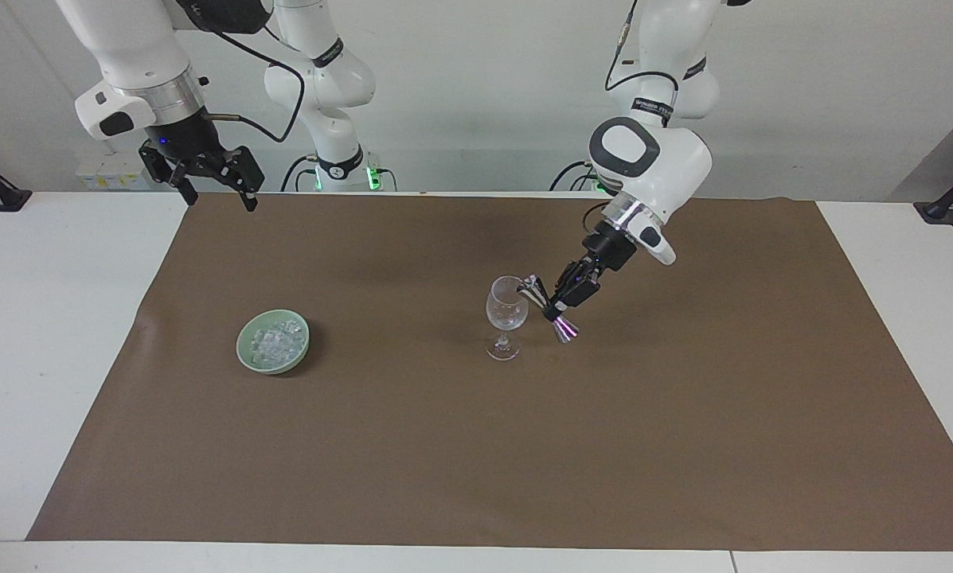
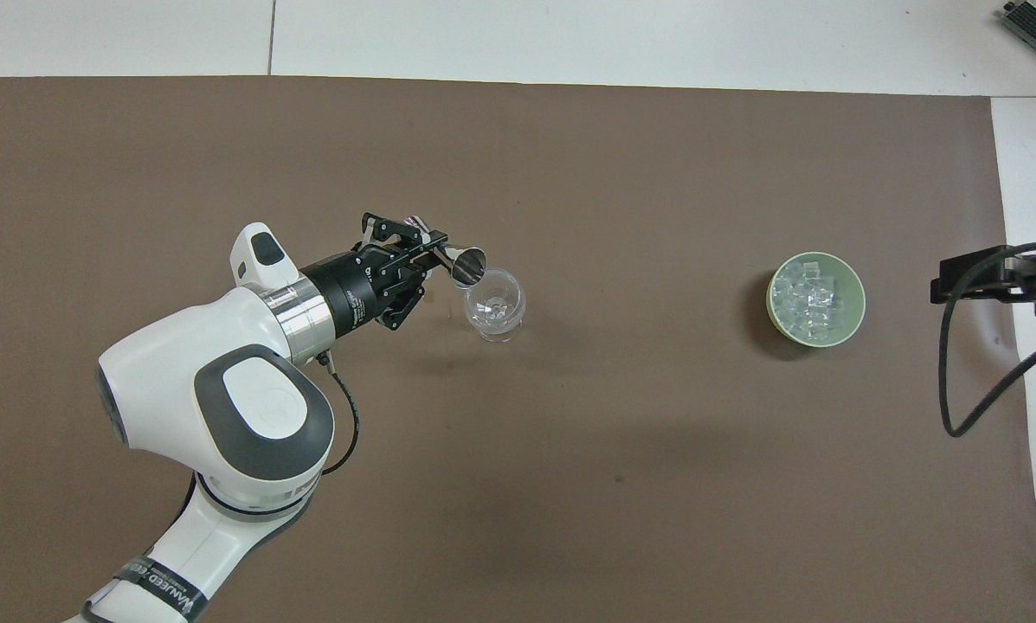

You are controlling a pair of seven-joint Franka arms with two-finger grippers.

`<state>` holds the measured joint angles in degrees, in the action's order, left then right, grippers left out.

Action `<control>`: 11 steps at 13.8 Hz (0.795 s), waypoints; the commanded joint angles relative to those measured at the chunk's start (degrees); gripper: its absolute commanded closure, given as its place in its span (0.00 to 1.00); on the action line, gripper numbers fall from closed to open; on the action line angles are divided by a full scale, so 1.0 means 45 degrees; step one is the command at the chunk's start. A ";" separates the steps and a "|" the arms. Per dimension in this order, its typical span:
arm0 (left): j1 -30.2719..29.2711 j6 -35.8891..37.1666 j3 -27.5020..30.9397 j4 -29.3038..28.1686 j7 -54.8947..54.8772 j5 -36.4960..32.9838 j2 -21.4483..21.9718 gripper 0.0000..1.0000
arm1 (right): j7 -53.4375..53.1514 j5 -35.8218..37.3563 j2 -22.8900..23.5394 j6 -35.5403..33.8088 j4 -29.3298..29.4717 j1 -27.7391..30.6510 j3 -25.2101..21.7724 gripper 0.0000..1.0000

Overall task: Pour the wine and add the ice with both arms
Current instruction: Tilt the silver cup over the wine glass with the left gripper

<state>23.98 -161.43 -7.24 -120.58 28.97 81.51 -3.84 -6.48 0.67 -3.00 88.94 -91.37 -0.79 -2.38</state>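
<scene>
A clear stemmed wine glass (image 1: 506, 310) (image 2: 495, 305) stands upright near the middle of the brown mat. My left gripper (image 1: 556, 305) (image 2: 425, 257) hangs beside it, toward the left arm's end, and is shut on a silver double-ended jigger (image 1: 547, 306) (image 2: 468, 265). The jigger is tilted, with its upper cup at the glass's rim. The ice (image 1: 274, 340) (image 2: 810, 297) is heaped in a pale green bowl (image 1: 247, 355) (image 2: 856, 291) toward the right arm's end. My right gripper (image 1: 221, 197) (image 2: 994, 279) waits open, raised over the mat's edge, with nothing between its fingers.
The brown mat (image 1: 476, 446) (image 2: 569, 484) covers most of the white table (image 1: 38, 334). A black cable (image 2: 959, 381) hangs from the right wrist over the mat's edge by the bowl.
</scene>
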 commanded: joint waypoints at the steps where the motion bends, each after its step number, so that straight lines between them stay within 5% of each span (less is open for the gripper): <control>1: 0.0550 -0.0610 0.0203 -0.0411 -0.0129 -0.0144 0.0364 1.00 | 0.0367 -0.0188 -0.0290 0.0313 -0.0359 0.0214 0.0041 0.00; 11: 0.0668 -0.1000 0.0203 -0.0489 -0.1593 -0.0242 0.0364 1.00 | 0.0367 -0.0188 -0.0270 0.0314 -0.0359 0.0194 0.0041 0.00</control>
<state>25.40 -164.32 -7.23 -121.12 22.88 81.16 -3.84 -6.48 0.67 -3.01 88.94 -91.37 -0.78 -2.40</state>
